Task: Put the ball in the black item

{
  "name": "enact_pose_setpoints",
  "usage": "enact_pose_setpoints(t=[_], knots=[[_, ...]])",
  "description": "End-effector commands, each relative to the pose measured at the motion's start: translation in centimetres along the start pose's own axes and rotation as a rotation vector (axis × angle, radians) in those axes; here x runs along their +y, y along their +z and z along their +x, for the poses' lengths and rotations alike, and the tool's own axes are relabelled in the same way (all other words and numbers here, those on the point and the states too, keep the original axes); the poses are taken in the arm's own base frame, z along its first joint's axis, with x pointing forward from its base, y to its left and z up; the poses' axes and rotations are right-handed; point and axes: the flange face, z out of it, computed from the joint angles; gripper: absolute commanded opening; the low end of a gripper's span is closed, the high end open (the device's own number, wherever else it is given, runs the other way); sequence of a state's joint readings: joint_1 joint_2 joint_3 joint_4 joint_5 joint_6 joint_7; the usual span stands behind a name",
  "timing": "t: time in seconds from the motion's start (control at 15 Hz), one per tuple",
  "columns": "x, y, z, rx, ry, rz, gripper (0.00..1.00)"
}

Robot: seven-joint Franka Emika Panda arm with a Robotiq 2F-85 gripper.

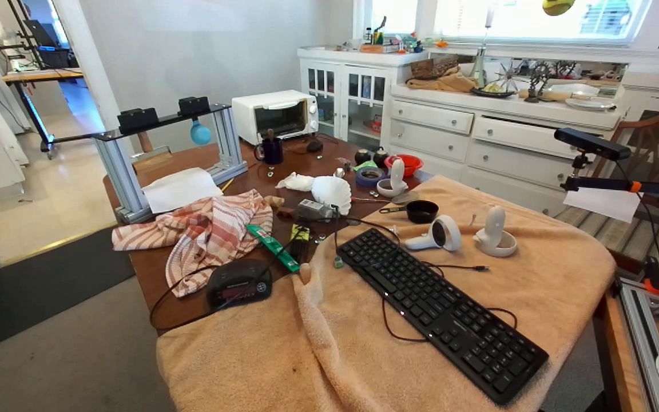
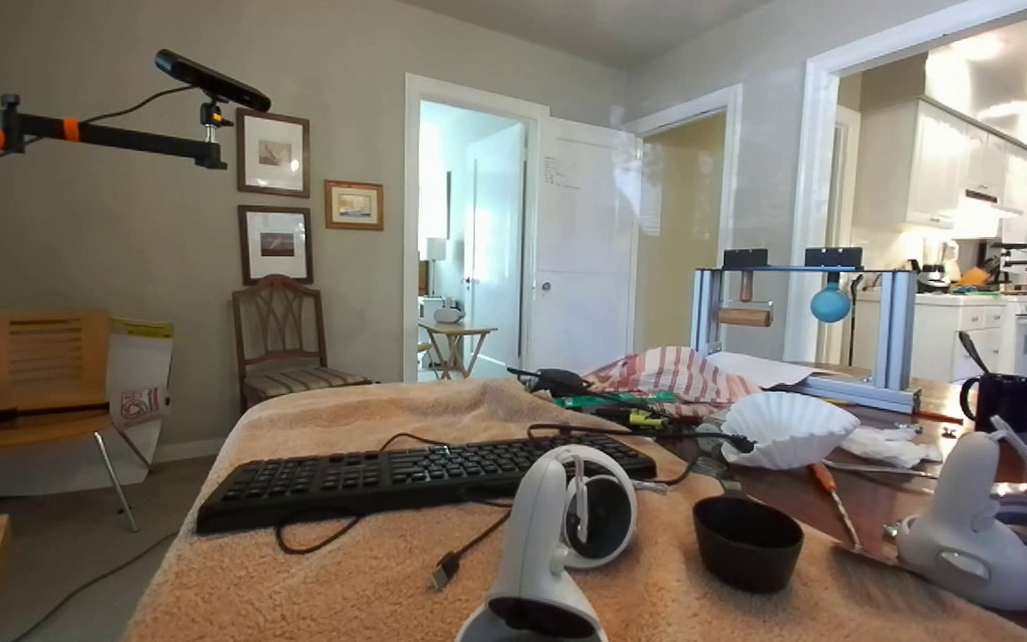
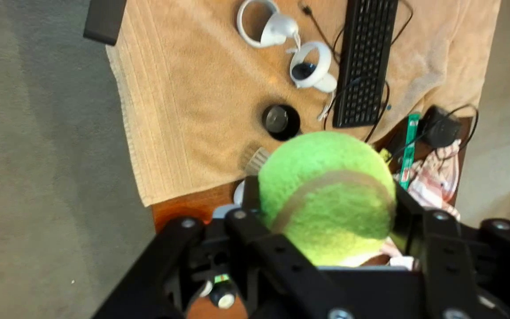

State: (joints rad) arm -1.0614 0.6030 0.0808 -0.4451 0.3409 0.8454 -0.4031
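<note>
The yellow-green ball (image 3: 326, 199) is between the two fingers of my gripper (image 3: 328, 197) in the wrist view, with a finger pressed on each side. It also shows at the top edge in an exterior view (image 1: 558, 4), high above the table. The gripper itself is out of both exterior views. The black item is a small round cup (image 3: 291, 124) on the tan towel, just beyond the ball in the wrist view. It stands upright in both exterior views (image 1: 422, 214) (image 2: 741, 557), with a short handle. Its handle is mostly hidden behind the ball in the wrist view.
White controllers (image 1: 495, 232) (image 2: 540, 526) (image 3: 319, 66) stand near the cup. A black keyboard (image 1: 444, 312) with loose cables lies on the towel. A spatula (image 2: 888, 580) lies beside the cup. A camera on an arm (image 1: 592, 143) reaches over the table's edge.
</note>
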Motion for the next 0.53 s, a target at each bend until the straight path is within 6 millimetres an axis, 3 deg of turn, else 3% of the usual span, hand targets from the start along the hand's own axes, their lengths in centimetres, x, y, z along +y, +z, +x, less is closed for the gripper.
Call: enact_pose_setpoints(t=[0.0,0.27,0.47], knots=[[-0.5,2.1,-0.9,-0.151,-0.13,0.015,0.42],[-0.8,2.4,-2.1,-0.192,-0.275,0.04,0.42],[-2.2,3.7,-2.9,-0.229,-0.35,0.104,0.42]])
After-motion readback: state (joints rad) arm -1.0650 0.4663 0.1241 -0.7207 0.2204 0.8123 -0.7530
